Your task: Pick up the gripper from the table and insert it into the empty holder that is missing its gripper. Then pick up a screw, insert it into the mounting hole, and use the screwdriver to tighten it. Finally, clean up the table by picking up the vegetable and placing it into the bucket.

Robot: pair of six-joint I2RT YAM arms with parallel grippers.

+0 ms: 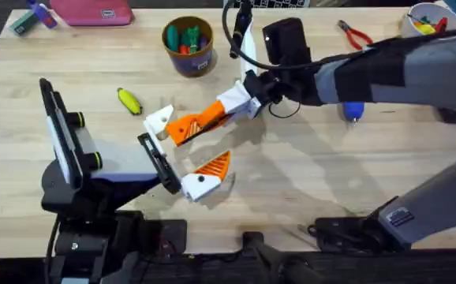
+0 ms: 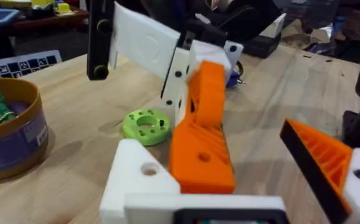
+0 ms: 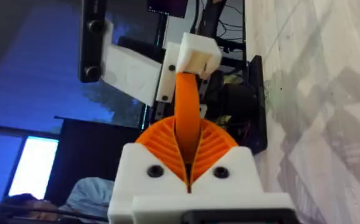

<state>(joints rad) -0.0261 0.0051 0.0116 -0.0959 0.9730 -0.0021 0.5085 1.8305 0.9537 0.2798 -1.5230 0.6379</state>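
Note:
My right gripper (image 1: 232, 105) is shut on the orange gripper (image 1: 190, 126), its ribbed pads (image 3: 167, 146) clamping the wedge (image 3: 187, 115). The wedge's far end (image 2: 202, 146) rests against the white holder (image 1: 158, 120) on my left arm's claw. My left gripper (image 1: 188, 148) is open, its other finger carrying an orange wedge (image 1: 213, 166). The yellow vegetable (image 1: 129, 100) lies on the table (image 1: 307, 173) left of the holder. The bucket (image 1: 188, 46) stands behind, with toy pieces inside. The blue screwdriver (image 1: 353, 111) is partly hidden under my right arm. The screw is out of view.
A green ring (image 2: 146, 125) lies on the table under my right gripper. Red-handled pliers (image 1: 356, 33) and a white bowl (image 1: 425, 20) sit at the back right, a pink case (image 1: 94, 11) at the back left. The black part behind my right gripper belongs to that arm.

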